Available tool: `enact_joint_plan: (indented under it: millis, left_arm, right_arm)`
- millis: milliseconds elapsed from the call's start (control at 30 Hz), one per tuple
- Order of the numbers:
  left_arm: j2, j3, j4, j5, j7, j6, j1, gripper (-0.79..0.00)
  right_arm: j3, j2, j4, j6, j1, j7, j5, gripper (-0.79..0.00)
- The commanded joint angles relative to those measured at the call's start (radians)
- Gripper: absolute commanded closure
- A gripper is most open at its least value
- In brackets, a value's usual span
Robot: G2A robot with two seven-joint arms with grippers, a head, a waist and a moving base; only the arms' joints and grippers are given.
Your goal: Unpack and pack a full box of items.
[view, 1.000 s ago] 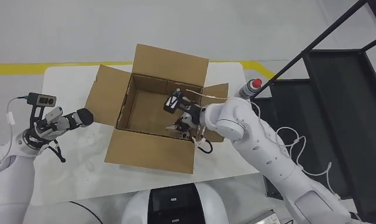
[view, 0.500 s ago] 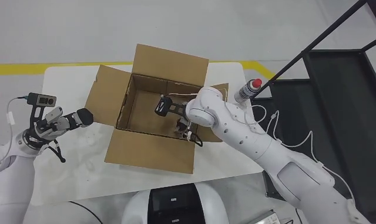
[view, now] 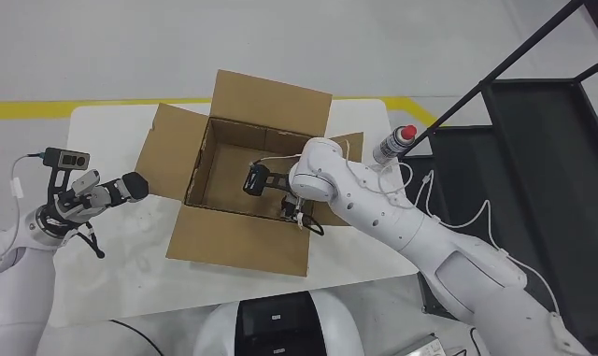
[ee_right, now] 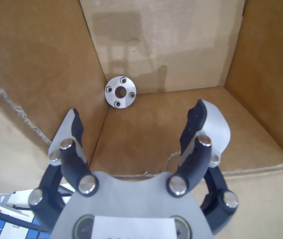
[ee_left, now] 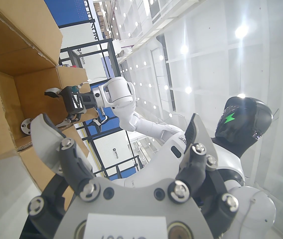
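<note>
An open cardboard box (view: pixel 201 239) stands in the middle of the white table. My right gripper (view: pixel 254 180) is inside it, open and holding nothing. In the right wrist view the gripper (ee_right: pixel 136 111) points at a round metal flange (ee_right: pixel 120 92) with a centre hole, which leans in a bottom corner of the box (ee_right: pixel 171 38), a short way beyond the fingertips. My left gripper (view: pixel 131 186) hovers over the table to the left of the box, open and empty. The left wrist view shows the left gripper (ee_left: pixel 116 123), the box (ee_left: pixel 4 80), the flange (ee_left: pixel 27 128) and the right gripper (ee_left: pixel 55 108).
A bottle with a red cap (view: pixel 395 143) stands at the table's right edge beside the box flap. A black metal rack (view: pixel 533 160) rises to the right of the table. Bare table top (view: pixel 112 263) lies left of and in front of the box.
My right arm has swung left, carrying its open gripper lower and further into the box. The left arm has stayed still.
</note>
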Motion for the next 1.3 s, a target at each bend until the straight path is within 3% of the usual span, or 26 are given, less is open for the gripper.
enact_joint_plan:
  millis: [0,200,333,800,967,1267]
  left_arm:
    - [0.000,0.000,0.000,0.000,0.000,0.000,0.000,-0.785]
    - [0.000,0.000,0.000,0.000,0.000,0.000,0.000,-0.785]
    - [0.000,0.000,0.000,0.000,0.000,0.000,0.000,-0.785]
    - [0.000,0.000,0.000,0.000,0.000,0.000,0.000,-0.785]
    - [0.000,0.000,0.000,0.000,0.000,0.000,0.000,-0.785]
    - [0.000,0.000,0.000,0.000,0.000,0.000,0.000,-0.785]
  right_arm:
    - [0.000,0.000,0.000,0.000,0.000,0.000,0.000,-0.785]
    - [-0.005,0.000,0.015,0.006,-0.001,-0.008,-0.031,-0.785]
    - [-0.051,-0.022,0.075,-0.013,0.038,0.016,-0.054,-0.785]
    - [-0.282,-0.214,0.458,-0.047,0.195,0.062,0.068,-0.785]
    - [-0.302,-0.274,0.591,-0.082,0.213,0.011,0.131,-0.785]
    - [-0.346,-0.360,0.760,-0.077,0.239,-0.011,0.100,-0.785]
